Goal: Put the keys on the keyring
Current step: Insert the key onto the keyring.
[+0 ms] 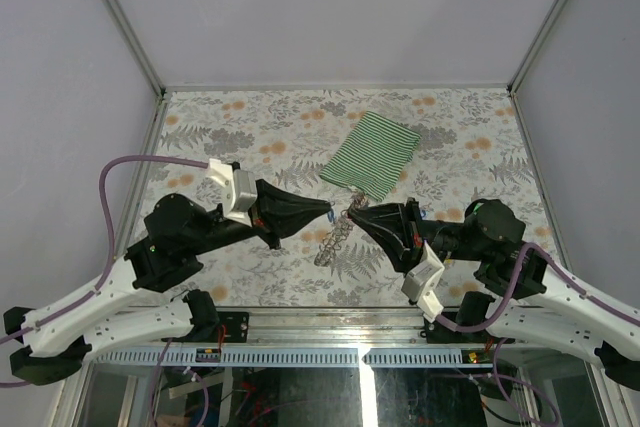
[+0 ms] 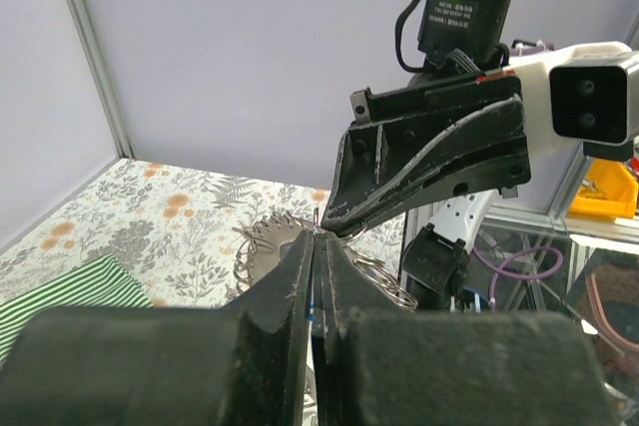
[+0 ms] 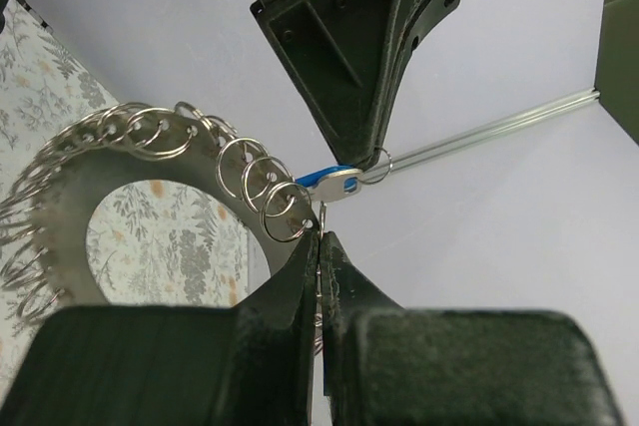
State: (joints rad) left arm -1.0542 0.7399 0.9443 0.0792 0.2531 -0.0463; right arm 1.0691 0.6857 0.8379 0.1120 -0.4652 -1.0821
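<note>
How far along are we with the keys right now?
Done: no key shows threaded on the keyring yet. In hand: the right tool is shut on one of its rings, the left tool is shut on the blue key, and the two meet tip to tip. Left: working that key's loop onto a ring; other keys are partly hidden by the right arm.

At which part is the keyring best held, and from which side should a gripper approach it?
Probably one small ring on the outer edge of the keyring, pinched flat-on from the right arm's side, as the right gripper has it. The coil is made of thin overlapping rings, so an edge pinch leaves neighbouring rings free towards the blue key.
</note>
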